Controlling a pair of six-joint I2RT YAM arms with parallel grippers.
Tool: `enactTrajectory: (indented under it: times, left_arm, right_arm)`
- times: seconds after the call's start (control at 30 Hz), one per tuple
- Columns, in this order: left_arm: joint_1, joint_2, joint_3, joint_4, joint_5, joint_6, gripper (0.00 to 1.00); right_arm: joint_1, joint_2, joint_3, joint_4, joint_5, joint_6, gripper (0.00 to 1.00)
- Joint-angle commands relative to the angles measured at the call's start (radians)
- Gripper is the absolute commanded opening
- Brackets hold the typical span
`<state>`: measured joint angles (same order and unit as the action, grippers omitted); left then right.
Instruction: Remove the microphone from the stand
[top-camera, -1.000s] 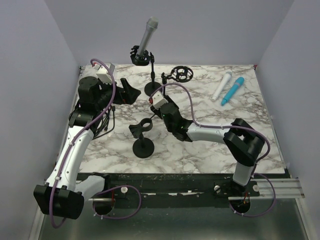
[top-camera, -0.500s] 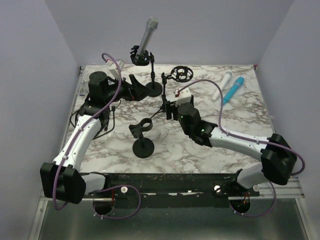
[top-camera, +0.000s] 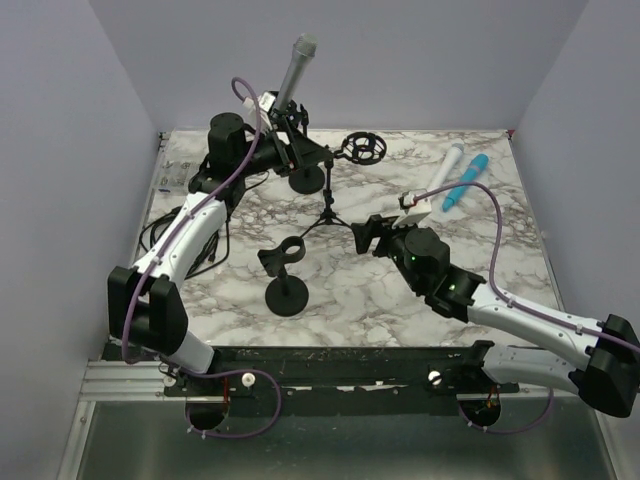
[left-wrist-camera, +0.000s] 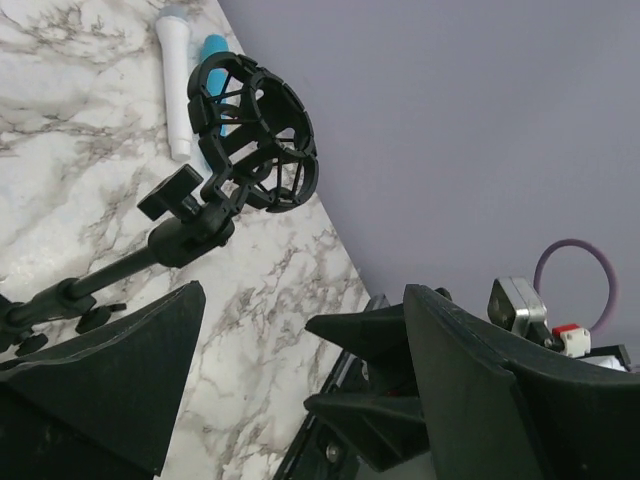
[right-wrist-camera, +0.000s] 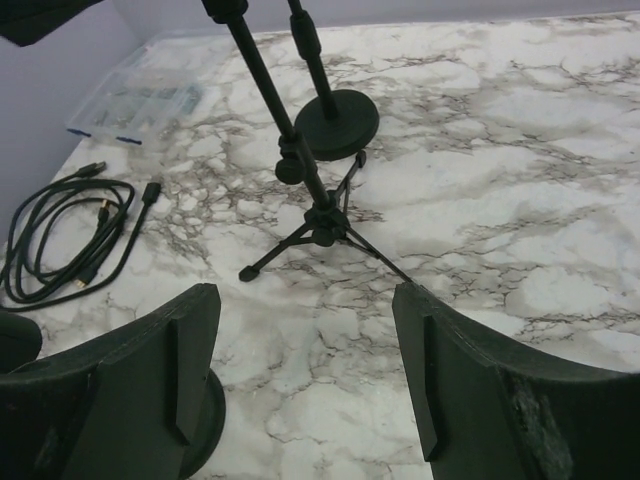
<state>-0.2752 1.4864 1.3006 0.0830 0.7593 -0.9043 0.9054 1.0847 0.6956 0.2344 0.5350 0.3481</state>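
Note:
The grey microphone (top-camera: 297, 68) stands tilted in the black clip of a round-based stand (top-camera: 305, 180) at the back of the table. My left gripper (top-camera: 300, 146) is beside that stand, just under the clip, and its jaws are apart. In the left wrist view the left gripper (left-wrist-camera: 305, 295) has nothing between its fingers, and the microphone does not show there. My right gripper (top-camera: 365, 236) hovers open over the marble near the tripod's feet. In the right wrist view the right gripper (right-wrist-camera: 305, 310) holds nothing.
A tripod stand (top-camera: 328, 215) carries an empty shock mount (top-camera: 364, 148). A second round-based stand (top-camera: 286, 297) with an empty clip is in front. A white microphone (top-camera: 444, 170) and a blue one (top-camera: 466, 181) lie back right. A black cable (right-wrist-camera: 70, 235) and a clear box (right-wrist-camera: 140, 100) are at the left.
My left arm has swung up and right to the microphone's stand, its jaws narrowing a little. My right arm has drawn back right from the tripod with its jaws wider.

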Motion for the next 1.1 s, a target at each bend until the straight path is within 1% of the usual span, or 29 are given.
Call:
enactTrajectory:
  times: [0.0,0.13,0.3,0.47,0.6,0.67,0.77,0.9,1.0,1.07]
  left_arm:
    - [-0.033,0.087,0.075,0.013,-0.020,-0.081,0.80]
    - [-0.055,0.125,0.122,-0.061,-0.099,-0.039,0.79]
    - [-0.069,0.143,0.128,-0.116,-0.188,0.002,0.72]
    - [-0.069,0.152,0.148,-0.174,-0.249,0.052,0.67]
    - [-0.070,0.144,0.177,-0.233,-0.305,0.092,0.70]
    - [-0.070,0.152,0.202,-0.262,-0.322,0.112,0.70]
    - [-0.070,0.171,0.218,-0.264,-0.305,0.110,0.70]
    - [-0.070,0.165,0.187,-0.234,-0.293,0.105,0.70]
    - [-0.071,0.139,0.175,-0.252,-0.310,0.146,0.75]
    - [-0.071,0.105,0.165,-0.263,-0.316,0.184,0.79]
  right_arm:
    - [-0.005,-0.042,-0.035,-0.003,-0.090,0.036,0.77]
    - [-0.005,-0.085,-0.058,-0.028,-0.103,0.039,0.77]
    - [-0.004,-0.133,-0.086,-0.041,-0.099,0.039,0.77]
    - [-0.005,-0.131,-0.081,-0.046,-0.107,0.034,0.77]
    - [-0.004,-0.122,-0.081,-0.041,-0.105,0.032,0.77]
    - [-0.005,-0.114,-0.082,-0.034,-0.106,0.030,0.77]
    - [-0.005,-0.104,-0.079,-0.034,-0.106,0.030,0.77]
    - [-0.004,-0.104,-0.080,-0.032,-0.091,0.031,0.77]
    - [-0.005,-0.095,-0.071,-0.042,-0.076,0.032,0.77]
    - [-0.007,-0.072,-0.064,-0.037,-0.070,0.026,0.81]
